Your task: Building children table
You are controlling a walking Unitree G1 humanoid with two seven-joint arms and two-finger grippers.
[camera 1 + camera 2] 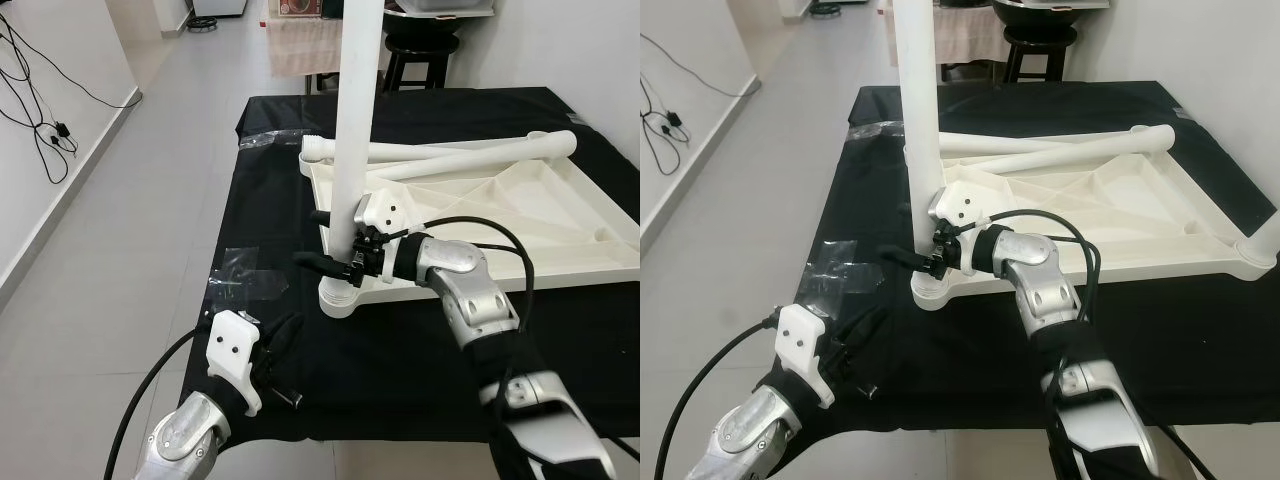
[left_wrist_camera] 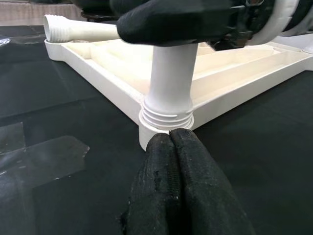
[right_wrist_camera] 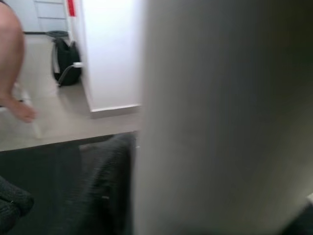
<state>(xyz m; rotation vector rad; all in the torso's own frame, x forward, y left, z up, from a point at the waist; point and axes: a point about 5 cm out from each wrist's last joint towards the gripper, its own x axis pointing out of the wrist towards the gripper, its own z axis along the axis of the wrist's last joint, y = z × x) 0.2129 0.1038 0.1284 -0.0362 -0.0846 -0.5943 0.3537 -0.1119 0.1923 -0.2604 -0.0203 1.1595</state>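
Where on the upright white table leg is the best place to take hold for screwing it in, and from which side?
Grip the leg low on its smooth round shaft, just above the threaded collar, coming in sideways from over the tabletop. It stands vertical, so fingers wrap it across. The right end effector already grips there.

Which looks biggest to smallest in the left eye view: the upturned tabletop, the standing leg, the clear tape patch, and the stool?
1. Upturned white tabletop.
2. Standing leg, gripped low by the right gripper; it runs out of frame, and nearness enlarges it.
3. Clear tape patch and stool: too alike, and the stool is farther and partly hidden.
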